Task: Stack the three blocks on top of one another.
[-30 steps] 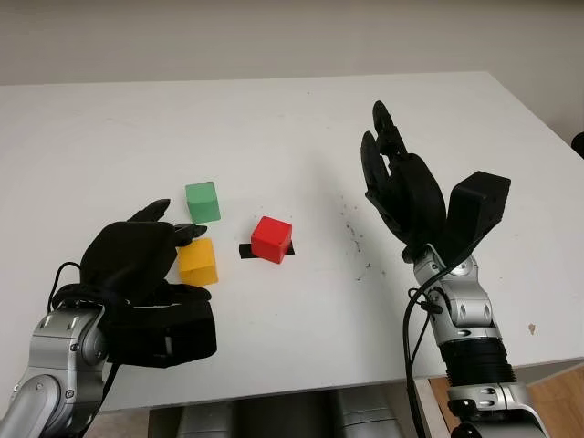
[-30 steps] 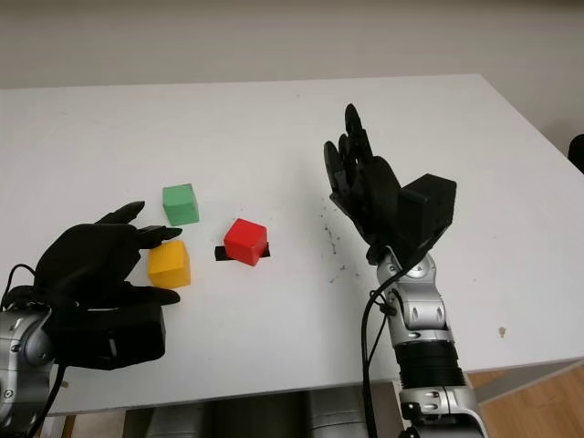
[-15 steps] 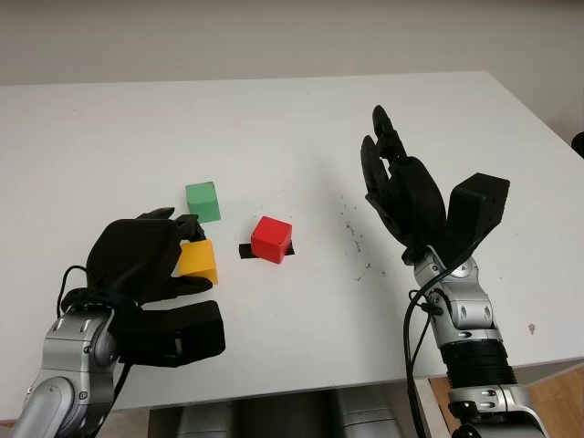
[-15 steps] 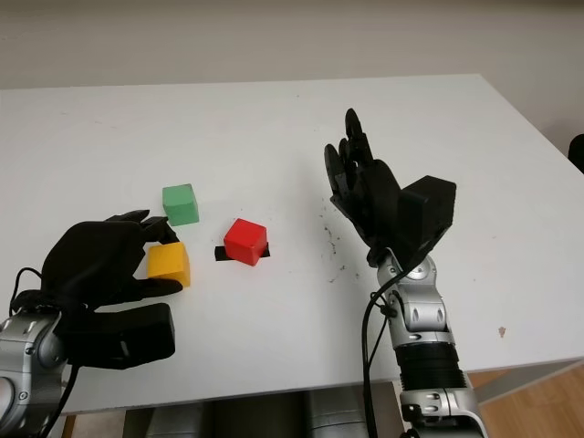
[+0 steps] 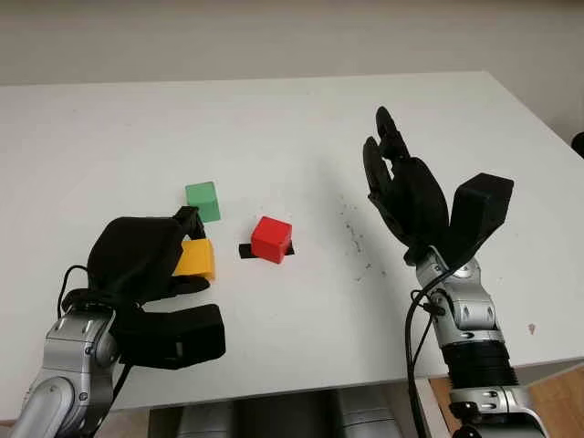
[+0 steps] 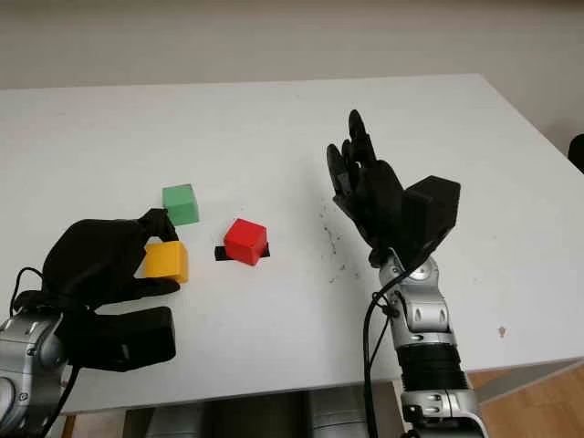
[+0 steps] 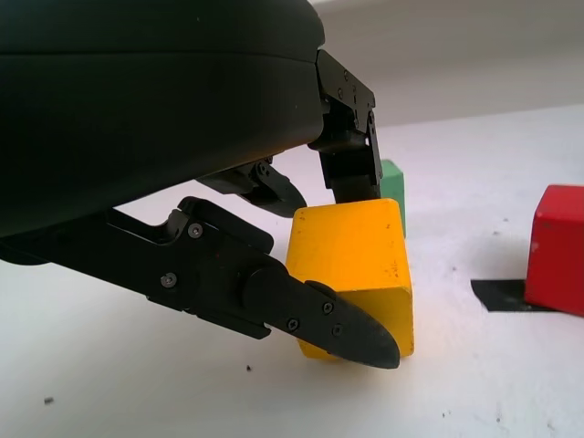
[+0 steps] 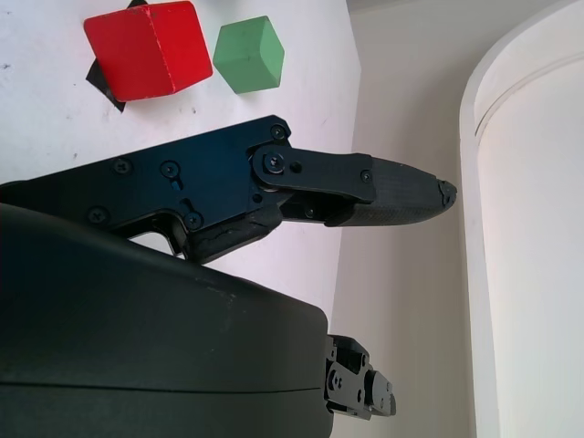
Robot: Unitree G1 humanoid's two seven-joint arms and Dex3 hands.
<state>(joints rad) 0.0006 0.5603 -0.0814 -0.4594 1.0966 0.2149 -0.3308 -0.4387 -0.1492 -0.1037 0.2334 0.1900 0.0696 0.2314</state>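
The left hand (image 5: pixel 146 260) has its fingers (image 7: pixel 319 315) closed around the yellow block (image 7: pixel 351 260) on the desk (image 5: pixel 274 137); the right hand (image 5: pixel 401 187) is raised, holding nothing.

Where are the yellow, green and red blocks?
yellow block (image 7: pixel 351 242), left wrist view, front face, held by the left hand (image 5: pixel 141 260).
green block (image 5: pixel 203 201), left eye view, front face.
red block (image 5: pixel 271 239), left eye view, front face.

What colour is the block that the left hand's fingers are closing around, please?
Yellow: the yellow block, clearest in the left wrist view.
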